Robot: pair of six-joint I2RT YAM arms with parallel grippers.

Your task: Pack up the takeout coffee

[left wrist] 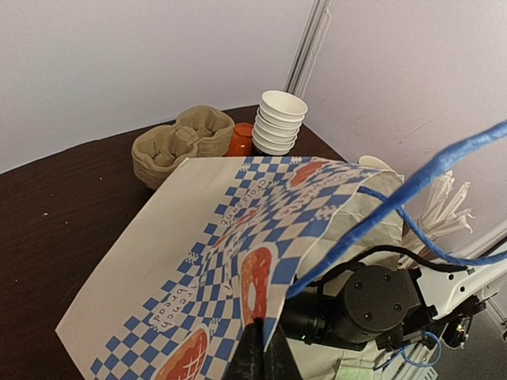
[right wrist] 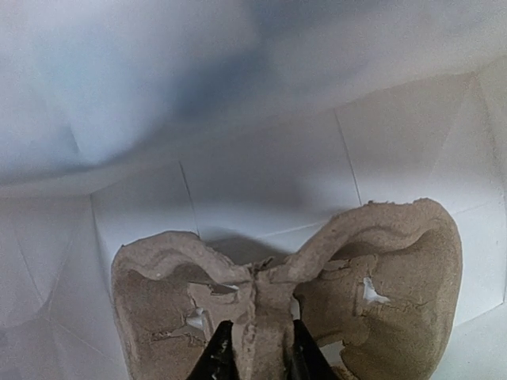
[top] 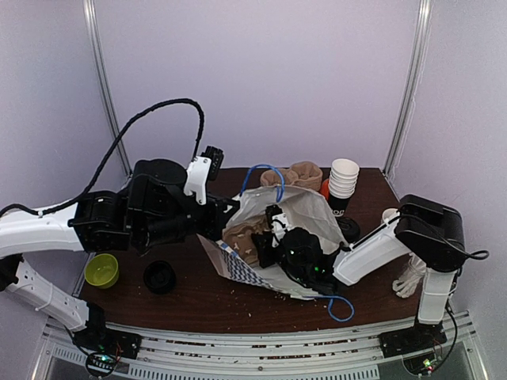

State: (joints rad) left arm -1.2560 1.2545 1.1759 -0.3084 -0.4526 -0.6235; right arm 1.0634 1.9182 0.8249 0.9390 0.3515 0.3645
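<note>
Lying across the middle of the bench [top: 198,299], the paper bag [top: 307,207] shows a white face and a blue-checked face with red prints. A blue cord handle [top: 261,169] loops up at its far end.

The left claw [left wrist: 257,358] is closed, its tips pinched on the checked edge at the bag's mouth, and that side is raised. The right arm [top: 372,252] reaches in from the right, with its wrist inside the bag. There the right claw [right wrist: 255,352] has its two black fingers [right wrist: 218,358] set one on each side of the middle ridge of a brown pulp carrier [right wrist: 380,273]. They press against the ridge, so the claw grips the carrier. The carrier stands close to the bag's white inner wall.

The round black thing on the bench left of the bag, as far as the top view tells, is an empty bowl or a loose lid. It is just beside a green bowl [top: 101,270]. Its sides cannot be made out from above. It is outside the bag and apart from both claws.

Along the back edge stand a second carrier [top: 295,176], an orange thing [top: 324,188] and a stack of lidless paper cups [top: 343,178]. A small black round piece [top: 348,229] lies right of the bag, in front of the stack. A bundle of pale sticks [top: 409,277] sits at the right edge near the right arm's base.
</note>
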